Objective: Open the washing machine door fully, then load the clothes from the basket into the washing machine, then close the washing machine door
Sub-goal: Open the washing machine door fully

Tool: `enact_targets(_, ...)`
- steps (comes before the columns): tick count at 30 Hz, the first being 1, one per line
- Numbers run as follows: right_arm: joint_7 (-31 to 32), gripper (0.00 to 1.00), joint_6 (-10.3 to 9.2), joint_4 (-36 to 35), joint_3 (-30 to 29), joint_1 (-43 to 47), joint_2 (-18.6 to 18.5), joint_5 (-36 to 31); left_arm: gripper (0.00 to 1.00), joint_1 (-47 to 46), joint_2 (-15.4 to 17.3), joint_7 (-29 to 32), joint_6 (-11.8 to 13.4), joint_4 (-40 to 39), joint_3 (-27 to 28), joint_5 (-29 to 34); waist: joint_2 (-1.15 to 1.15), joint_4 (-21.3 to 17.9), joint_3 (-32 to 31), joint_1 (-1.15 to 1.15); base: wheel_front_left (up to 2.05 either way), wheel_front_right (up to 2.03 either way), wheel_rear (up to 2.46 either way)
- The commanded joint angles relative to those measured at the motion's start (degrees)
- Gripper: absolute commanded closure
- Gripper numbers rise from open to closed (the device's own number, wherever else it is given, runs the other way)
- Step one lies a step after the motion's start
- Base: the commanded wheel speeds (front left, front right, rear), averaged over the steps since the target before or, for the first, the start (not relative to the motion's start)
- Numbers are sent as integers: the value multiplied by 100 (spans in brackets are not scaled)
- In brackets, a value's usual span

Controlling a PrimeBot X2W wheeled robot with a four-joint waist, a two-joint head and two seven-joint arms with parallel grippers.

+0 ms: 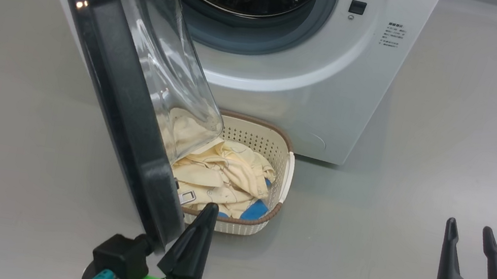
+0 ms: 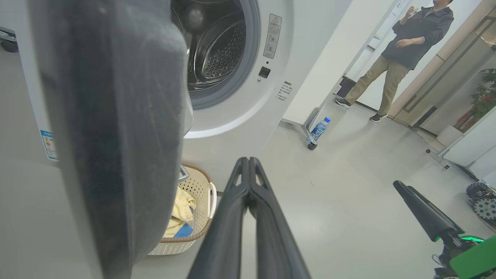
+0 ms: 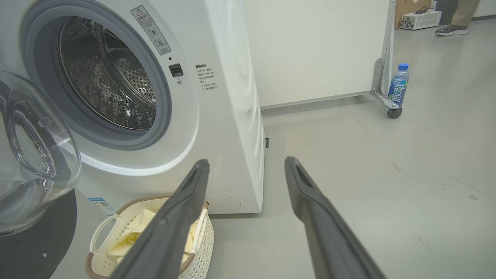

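The white washing machine (image 1: 319, 71) stands ahead with its steel drum (image 3: 108, 85) exposed. The washing machine door (image 1: 117, 88), black-rimmed with a clear glass bowl (image 3: 31, 155), is swung out towards me on the left. Under and behind it on the floor sits the cream basket (image 1: 277, 149), holding the cream-yellow and blue clothes (image 1: 223, 170). My left gripper (image 1: 209, 209) is shut on nothing, its tip (image 2: 248, 159) just right of the door's lower edge. My right gripper (image 1: 470, 227) hangs open and empty at the lower right, well clear of the basket (image 3: 100, 232).
Bare grey floor lies to the right of the machine. A wheeled white partition stands farther right with a blue water bottle (image 3: 398, 85) at its foot. A person (image 2: 403, 50) stands beyond it. Wheeled equipment (image 2: 482, 197) sits at the far right.
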Motion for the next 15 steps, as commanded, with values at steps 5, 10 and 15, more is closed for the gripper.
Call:
enact_targets(5, -55, 0, 2, -201, 136, -301, -64, -35, 100, -334, -3, -193, 153, -19, 135, 110, 0, 12, 85, 0, 0, 0, 0)
enact_targets(10, -55, 0, 2, -188, 134, -325, -66, -40, 100, -447, -6, -312, 306, 124, 92, 168, 0, 42, 132, 0, 0, 0, 0)
enact_targets(15, -55, 0, 2, -191, 121, -338, -82, -46, 100, -520, -8, -371, 423, 222, 73, 197, 0, 178, 187, 0, 0, 0, 0)
